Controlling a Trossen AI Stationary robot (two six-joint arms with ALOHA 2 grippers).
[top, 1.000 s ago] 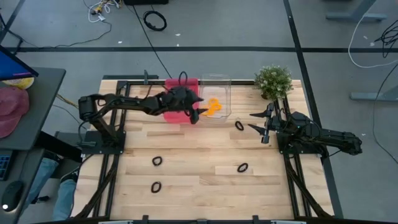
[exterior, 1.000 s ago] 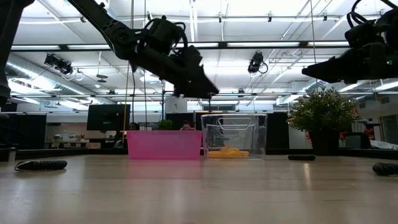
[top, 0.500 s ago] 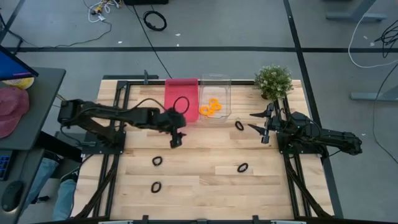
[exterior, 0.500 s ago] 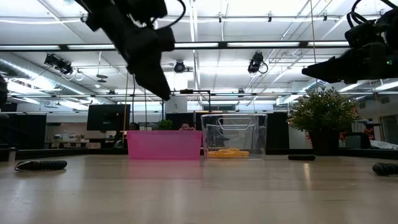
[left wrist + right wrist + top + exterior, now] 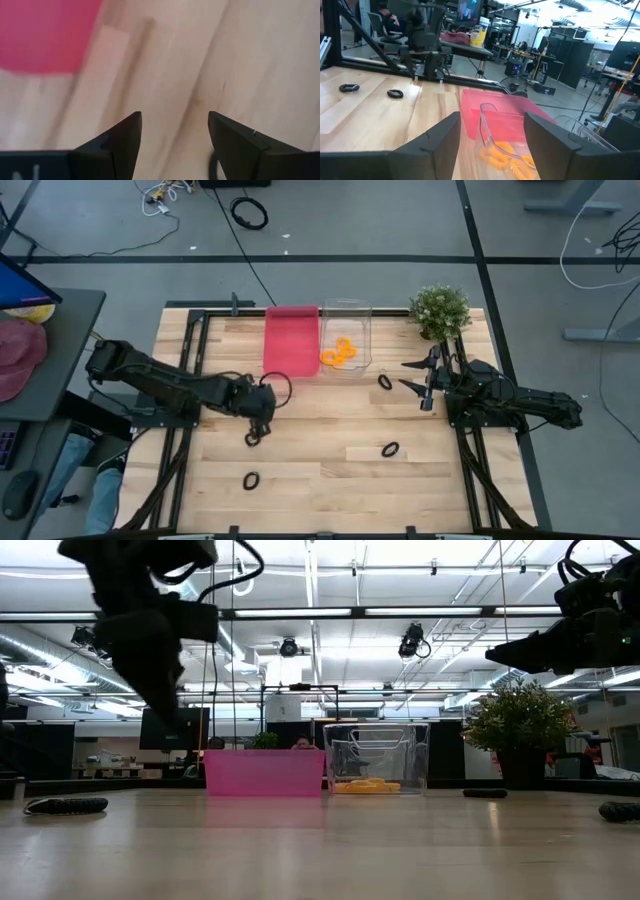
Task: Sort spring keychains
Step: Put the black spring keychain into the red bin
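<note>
Reaching out over the wooden table (image 5: 330, 480), the left gripper (image 5: 262, 416) is hanging just above a black spring keychain (image 5: 252, 439) at the left-centre of the surface, its two dark fingers (image 5: 125, 137) standing apart with bare wood showing between them in the left wrist view. Nothing is sitting between those fingers. A second black keychain (image 5: 250, 479) is lying nearer the front edge on the left, a third (image 5: 390, 449) is resting right of centre, and a fourth (image 5: 385, 382) is lying just in front of the clear bin (image 5: 346, 310), near the right gripper (image 5: 424, 378). That right gripper is waiting at the right side of the table beside the small potted plant (image 5: 439, 310), its fingers (image 5: 440, 137) spread and holding nothing. Orange keychains (image 5: 339, 351) are lying together inside the clear bin, which is standing side by side with the pink bin (image 5: 291, 340) at the back of the table; the pink bin is empty. In the low view the left arm (image 5: 150, 630) is hanging on the left, the two bins standing behind it.
</note>
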